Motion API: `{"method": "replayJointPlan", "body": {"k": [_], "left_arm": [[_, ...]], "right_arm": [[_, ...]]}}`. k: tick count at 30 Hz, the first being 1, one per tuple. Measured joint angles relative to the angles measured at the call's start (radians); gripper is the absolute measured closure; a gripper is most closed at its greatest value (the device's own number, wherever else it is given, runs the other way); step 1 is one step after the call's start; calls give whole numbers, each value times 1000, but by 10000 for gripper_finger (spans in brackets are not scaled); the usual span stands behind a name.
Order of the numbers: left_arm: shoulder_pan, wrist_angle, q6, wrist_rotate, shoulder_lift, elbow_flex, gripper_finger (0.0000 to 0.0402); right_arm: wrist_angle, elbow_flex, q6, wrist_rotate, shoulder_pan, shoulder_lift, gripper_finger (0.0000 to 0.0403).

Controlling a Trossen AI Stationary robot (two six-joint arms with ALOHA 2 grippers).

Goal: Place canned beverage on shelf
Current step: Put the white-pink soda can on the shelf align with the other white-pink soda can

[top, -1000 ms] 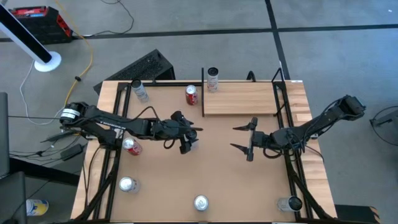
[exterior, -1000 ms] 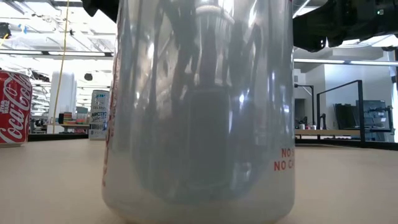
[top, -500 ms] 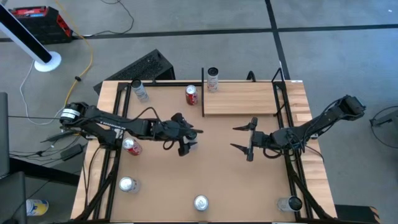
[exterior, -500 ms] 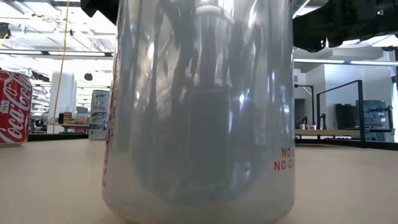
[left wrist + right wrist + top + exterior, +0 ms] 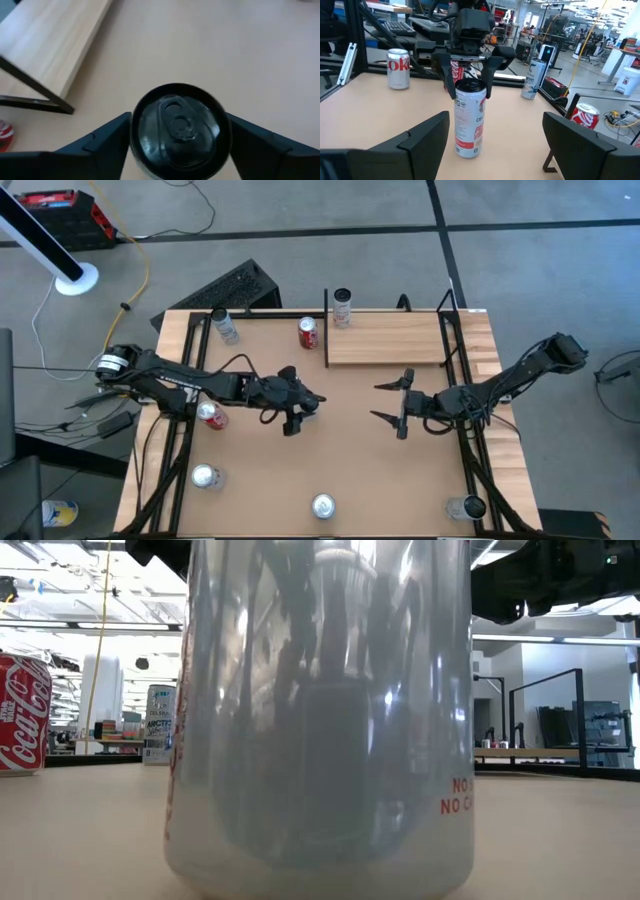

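A white can with a black top (image 5: 470, 117) stands upright on the brown tabletop near its middle. My left gripper (image 5: 296, 408) is right above it, closing on its top end; the can's top also shows in the left wrist view (image 5: 176, 129). My right gripper (image 5: 392, 405) is open and empty, level with the table, to the can's right. The shelf (image 5: 390, 340), a pale wood plank with a black rail (image 5: 326, 325) at its left end, lies at the table's far side. A white can (image 5: 342, 308) stands at its far left corner. My left gripper has the can's upper rim (image 5: 470, 86) between its two fingers (image 5: 489, 80), one on each side of the black top (image 5: 135, 131). The fingers come from above, pointing down. The can stands upright with its base (image 5: 467, 150) on the table.
A red can (image 5: 308, 332) stands just left of the shelf's rail. More cans stand at the far left (image 5: 224, 325), at the left (image 5: 212, 415), (image 5: 205, 476) and along the near edge (image 5: 322, 505), (image 5: 470, 507). The near-edge can (image 5: 320, 720) fills the low view.
My left gripper has shifted a little over the white can, so that in the high view it now covers most of the can's top. The can stays upright in the same place. My right gripper has kept still.
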Motion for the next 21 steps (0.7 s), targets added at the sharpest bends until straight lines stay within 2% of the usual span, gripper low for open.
{"method": "replayJointPlan", "body": {"k": [3,7,13,21], "left_arm": [[1,2,24,27,0,0,165],[0,7,80,45,-8,0,166],[2,24,133,208,-23,50,166],[2,30,200,397,-22,135,166]], "right_arm": [[0,0,29,-37,-1,0,58],[7,0,49,-176,-10,9,58],[80,4,50,-247,-37,83,58],[110,107,51,-458,-115,285,58]]}}
